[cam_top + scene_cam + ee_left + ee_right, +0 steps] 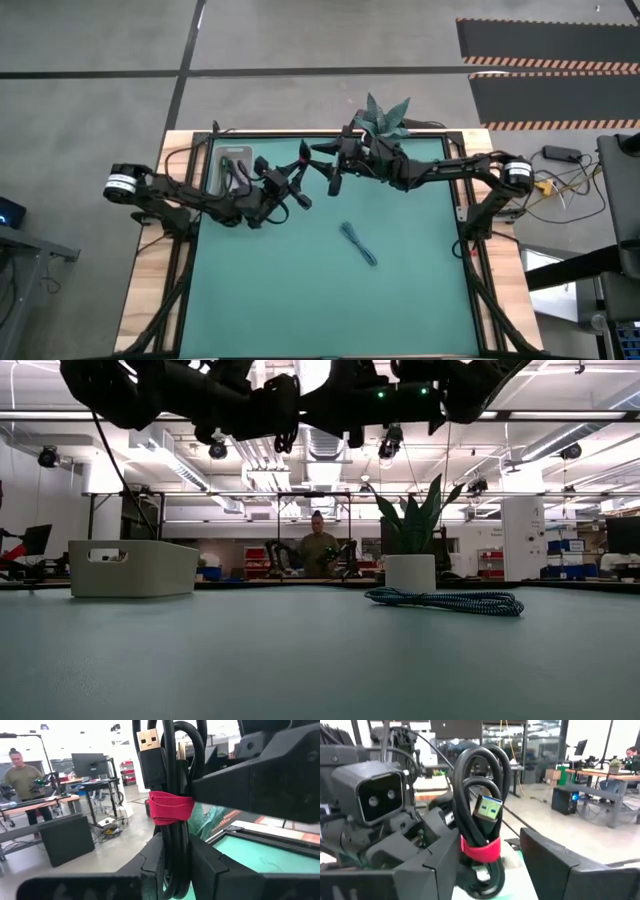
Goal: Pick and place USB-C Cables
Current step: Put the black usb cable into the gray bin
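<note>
Left arm: reaches in from the left edge of the table, forearm running toward the far centre, raised off the mat; in the low view both arms hang high above the surface.
Left gripper [300, 185]: fingers pinch the lower part of the black cable bundle with the red strap [170, 807]; in the left wrist view the bundle stands upright between the two dark fingers [150, 865], USB plug pointing up.
Right arm: comes in from the right edge, stretched leftward along the far side of the table, also raised.
Right gripper [335, 170]: meets the left gripper over the far-centre part of the mat. In the right wrist view its jaws stand apart, one finger [440, 855] against the bundle, the other finger clear of it on the opposite side; not clamped on the cable.
Black-and-red cable: in the air between the two grippers, loops at top, red strap around its middle, held off the table.
Teal-blue cable [358, 244]: lies flat on the green mat [300, 300], near and a little right of centre, well apart from both grippers; in the low view it rests on the surface as a braided coil.
Bin [228, 165]: pale tray at the far left of the mat, just behind the left arm; something dark lies inside, cannot tell what.
Potted plant [385, 118]: white pot at the far edge, behind the right gripper.
Background: a person [318, 550] stands at a bench in the room beyond the table.
</note>
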You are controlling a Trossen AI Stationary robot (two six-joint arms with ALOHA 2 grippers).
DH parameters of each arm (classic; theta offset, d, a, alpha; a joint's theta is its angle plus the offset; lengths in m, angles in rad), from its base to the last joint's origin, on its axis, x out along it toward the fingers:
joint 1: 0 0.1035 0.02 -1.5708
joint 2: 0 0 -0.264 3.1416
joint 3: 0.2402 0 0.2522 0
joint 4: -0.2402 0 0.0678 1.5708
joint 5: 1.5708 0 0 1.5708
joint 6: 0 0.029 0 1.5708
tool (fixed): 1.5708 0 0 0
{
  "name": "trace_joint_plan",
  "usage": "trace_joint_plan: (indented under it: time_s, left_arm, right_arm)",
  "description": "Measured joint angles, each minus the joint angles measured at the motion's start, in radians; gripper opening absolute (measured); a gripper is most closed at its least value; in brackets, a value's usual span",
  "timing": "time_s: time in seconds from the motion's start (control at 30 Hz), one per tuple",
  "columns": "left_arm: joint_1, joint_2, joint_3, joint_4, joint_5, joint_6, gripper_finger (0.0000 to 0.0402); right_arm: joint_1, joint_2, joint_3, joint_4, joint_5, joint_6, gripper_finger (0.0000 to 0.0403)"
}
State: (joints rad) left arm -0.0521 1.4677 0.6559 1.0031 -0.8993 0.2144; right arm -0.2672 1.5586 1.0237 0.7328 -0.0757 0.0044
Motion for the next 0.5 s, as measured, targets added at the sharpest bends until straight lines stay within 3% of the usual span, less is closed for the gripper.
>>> trace_joint_plan:
  time_s: [0.2,0.5]
  left_arm:
    - [-0.003,-0.061,-0.001,-0.116,-0.051,-0.052,0.0048]
    - [-0.001,-0.237,0.031,-0.489,-0.102,-0.216,0.0048]
  right_arm:
    - [-0.008,-0.076,0.0,-0.151,0.031,-0.013,0.0196]
    - [-0.009,-0.175,-0.008,-0.341,0.057,-0.047,0.0196]
